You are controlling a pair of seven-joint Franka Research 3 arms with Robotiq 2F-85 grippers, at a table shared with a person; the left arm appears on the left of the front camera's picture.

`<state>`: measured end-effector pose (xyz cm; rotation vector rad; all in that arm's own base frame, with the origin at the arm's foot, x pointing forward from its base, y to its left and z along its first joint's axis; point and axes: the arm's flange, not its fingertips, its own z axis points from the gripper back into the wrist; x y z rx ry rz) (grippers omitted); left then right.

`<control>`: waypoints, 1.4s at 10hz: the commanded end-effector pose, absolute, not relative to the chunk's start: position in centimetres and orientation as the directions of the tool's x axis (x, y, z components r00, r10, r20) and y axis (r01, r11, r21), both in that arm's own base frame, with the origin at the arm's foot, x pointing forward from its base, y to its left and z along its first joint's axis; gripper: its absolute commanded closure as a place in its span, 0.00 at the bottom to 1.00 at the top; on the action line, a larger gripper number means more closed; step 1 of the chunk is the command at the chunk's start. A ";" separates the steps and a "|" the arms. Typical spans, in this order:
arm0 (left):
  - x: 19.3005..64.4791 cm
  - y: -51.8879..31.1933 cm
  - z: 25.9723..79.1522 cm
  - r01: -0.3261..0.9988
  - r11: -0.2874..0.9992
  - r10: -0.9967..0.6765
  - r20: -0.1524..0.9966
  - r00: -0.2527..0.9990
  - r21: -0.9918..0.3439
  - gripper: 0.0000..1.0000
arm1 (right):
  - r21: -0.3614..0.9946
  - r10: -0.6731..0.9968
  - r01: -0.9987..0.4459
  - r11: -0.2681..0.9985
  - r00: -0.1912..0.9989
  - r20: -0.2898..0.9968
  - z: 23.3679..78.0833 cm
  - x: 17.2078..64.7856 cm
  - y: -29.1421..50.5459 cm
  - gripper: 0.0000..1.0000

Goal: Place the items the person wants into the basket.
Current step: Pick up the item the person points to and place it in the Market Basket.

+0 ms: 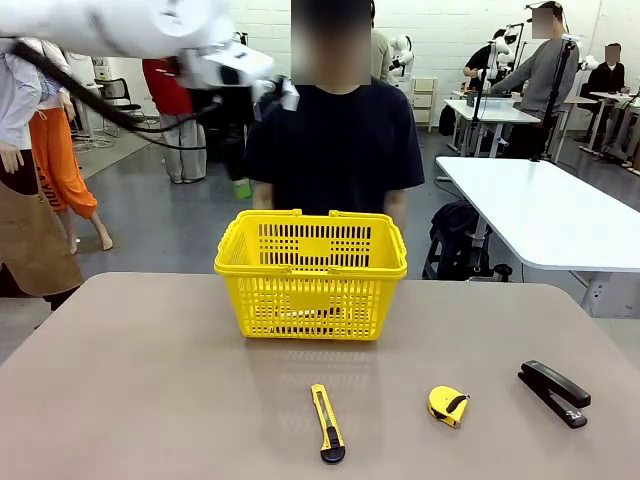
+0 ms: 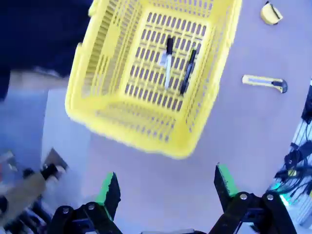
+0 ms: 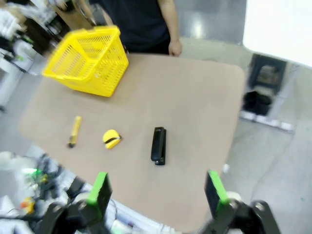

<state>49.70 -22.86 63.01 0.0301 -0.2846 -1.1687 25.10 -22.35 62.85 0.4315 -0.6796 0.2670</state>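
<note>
one basket (image 1: pixel 311 300), two pens (image 2: pixel 168 66), three tools (image 1: pixel 447 405)

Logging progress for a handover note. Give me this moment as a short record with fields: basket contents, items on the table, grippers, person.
in basket: marker, pen
on table, robot side of basket: tape measure, utility knife, stapler
left gripper: open, empty, held high
right gripper: open, empty, high over table
person: standing behind basket
</note>
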 end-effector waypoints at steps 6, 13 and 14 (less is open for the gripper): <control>43.4 -13.4 59.5 0.809 0.588 -0.788 0.240 0.567 0.019 0.00 | 0.301 0.105 -0.391 0.870 0.743 0.662 62.8 25.1 -22.3 0.00; 43.2 -12.8 59.0 0.809 0.586 -0.791 0.239 0.563 0.035 0.00 | 0.301 0.105 -0.391 0.870 0.743 0.662 62.8 25.1 -22.3 0.00; 43.2 -12.8 59.0 0.809 0.586 -0.791 0.239 0.563 0.035 0.00 | 0.301 0.105 -0.391 0.870 0.743 0.662 62.8 25.1 -22.3 0.00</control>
